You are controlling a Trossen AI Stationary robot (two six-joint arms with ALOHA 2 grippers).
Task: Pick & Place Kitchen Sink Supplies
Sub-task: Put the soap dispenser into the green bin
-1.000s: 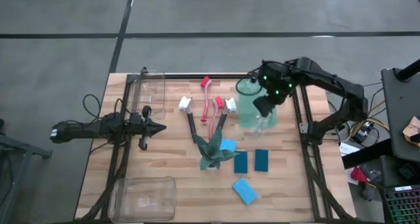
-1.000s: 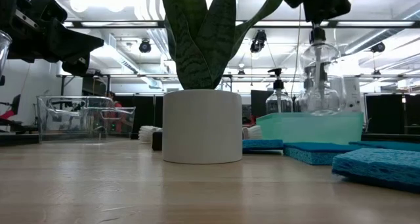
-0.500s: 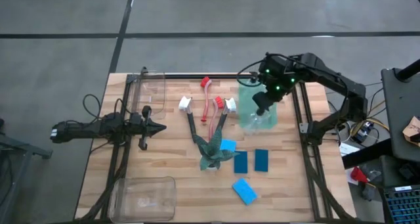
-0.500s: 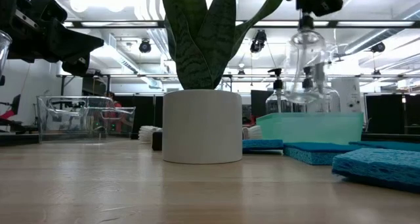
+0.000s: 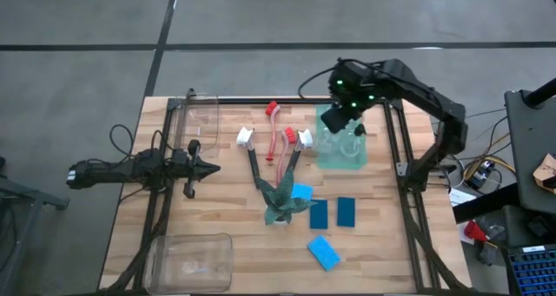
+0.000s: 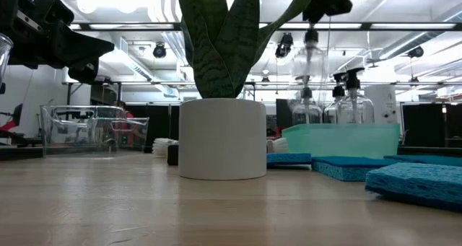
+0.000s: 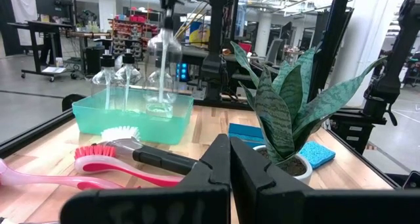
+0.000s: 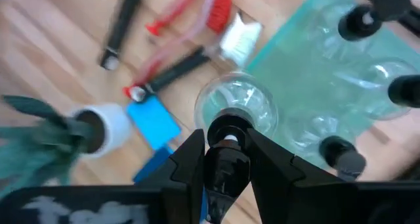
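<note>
clear black-capped bottle hangs upright from right gripper.

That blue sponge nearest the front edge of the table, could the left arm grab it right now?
Probably yes. The lone blue sponge lies flat on bare wood with nothing on it, and the left gripper is shut and empty. The plant stands between them, so the arm would likely have to swing around it.

Table layout seen from above
The bin is placed right of the brushes; the plant is set before them, sponges to its right.
</note>
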